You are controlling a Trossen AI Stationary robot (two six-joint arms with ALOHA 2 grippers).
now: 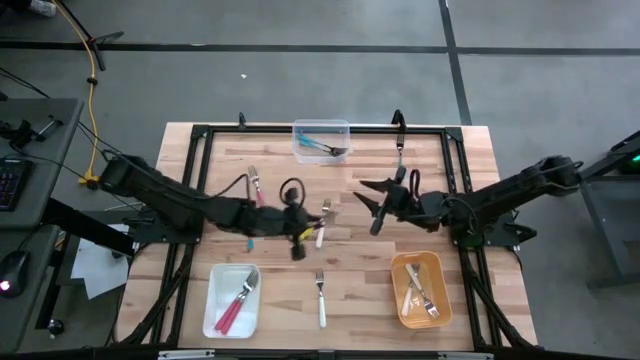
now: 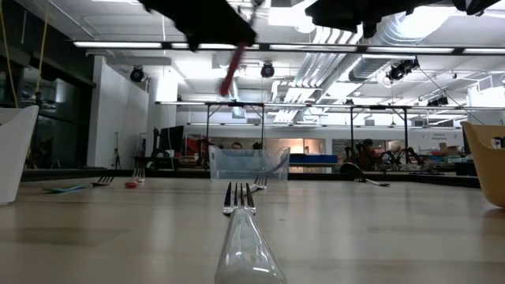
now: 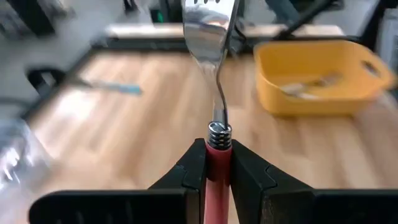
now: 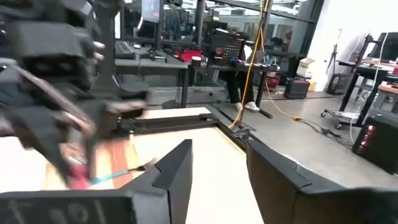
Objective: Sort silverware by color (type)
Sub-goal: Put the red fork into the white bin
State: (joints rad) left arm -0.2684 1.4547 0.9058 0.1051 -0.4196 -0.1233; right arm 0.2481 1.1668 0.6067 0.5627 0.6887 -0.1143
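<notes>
Table (image 1: 470, 150) — yellow bin (image 1: 420, 289), clear bin (image 1: 321, 139)

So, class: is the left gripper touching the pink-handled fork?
Touching. The left wrist view shows the left gripper with both fingers pressed against the pink-handled fork, its tines pointing away.

The pale wood-plank tabletop (image 1: 360, 285) carries a white rectangular plastic tray (image 1: 216, 316) of pink-red-handled forks (image 1: 238, 302), an orange-yellow plastic tub (image 1: 399, 266) of cream-handled forks (image 1: 418, 295), and a clear plastic bin (image 1: 303, 129) with a teal-handled fork (image 1: 318, 146). A white-handled silver fork (image 1: 321, 298) lies between them. The black left gripper (image 3: 217, 163) holds a pink-red-handled, silver-headed fork (image 3: 218, 155).
</notes>
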